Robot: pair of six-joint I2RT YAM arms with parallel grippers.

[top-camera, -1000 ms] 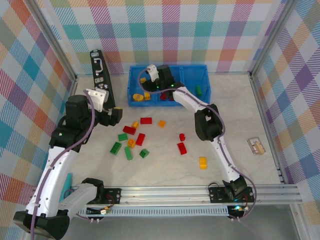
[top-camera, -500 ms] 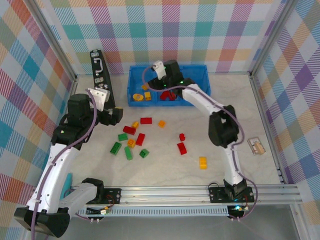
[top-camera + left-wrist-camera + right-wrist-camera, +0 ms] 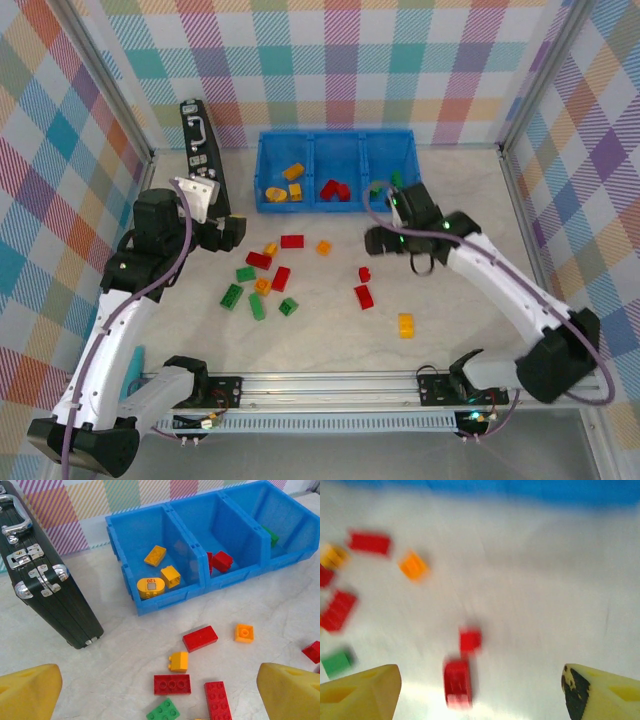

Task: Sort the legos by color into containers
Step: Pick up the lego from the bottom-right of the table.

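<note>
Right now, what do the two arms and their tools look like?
The left arm and right arm have white shells, black joints and a grey-purple cable alongside. The left tool and right tool carry yellow fingers; one right finger bears a black smudge.

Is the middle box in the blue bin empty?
Not empty. Small red plastic bricks lie in the middle compartment of the long blue plastic bin.

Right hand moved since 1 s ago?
Yes. The right hand left the blue bin and came toward the near edge, now over the table.
</note>
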